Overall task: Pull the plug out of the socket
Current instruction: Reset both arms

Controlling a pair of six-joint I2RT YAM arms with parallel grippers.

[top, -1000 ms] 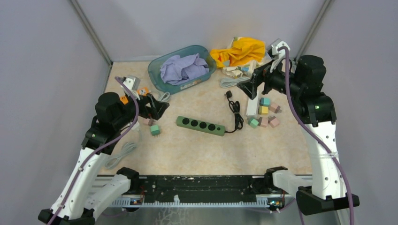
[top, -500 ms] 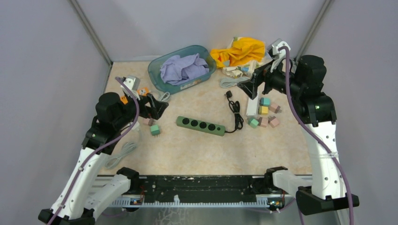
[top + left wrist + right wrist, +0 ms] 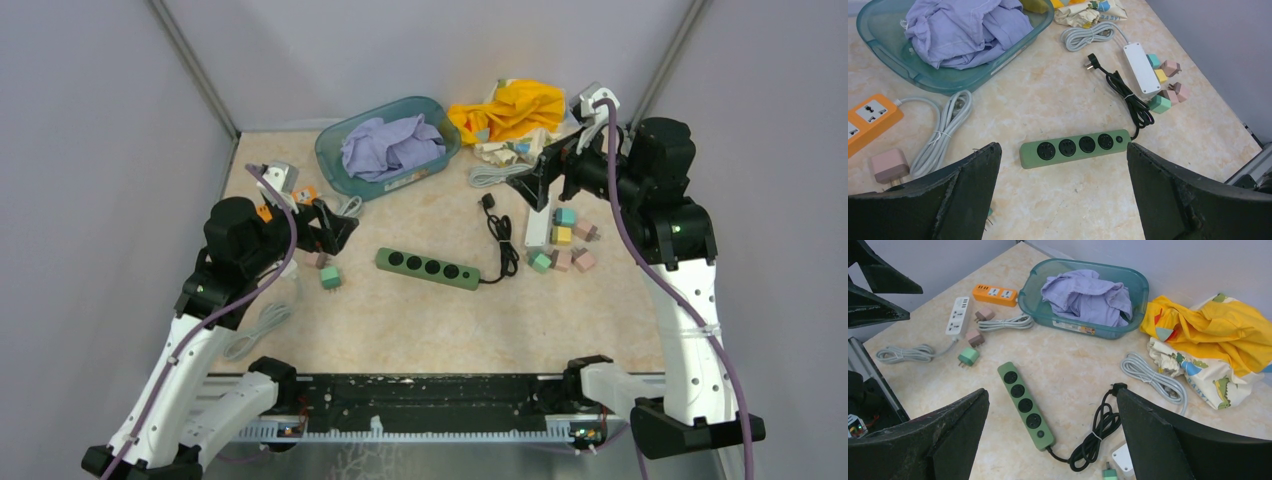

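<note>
Top external: the green power strip point(image 3: 428, 268) lies mid-table between the arms. Its black cord point(image 3: 503, 245) is coiled at one end, and the cord's plug point(image 3: 487, 201) rests loose on the tabletop. The left gripper point(image 3: 335, 228) and right gripper point(image 3: 530, 180) hang above the table, well apart from the strip.

Left wrist: the fingers point(image 3: 963, 190) are spread wide and hold nothing, with the strip framed between them. An orange strip point(image 3: 873, 117), a pink plug point(image 3: 889, 165) and a bundled grey cord point(image 3: 945, 130) lie nearby.

Right wrist: the jaws gape equally wide and are empty. A small green plug point(image 3: 968, 356) sits near the strip's far end, and a teal basin point(image 3: 1113, 332) of lilac cloth lies beyond.
</note>
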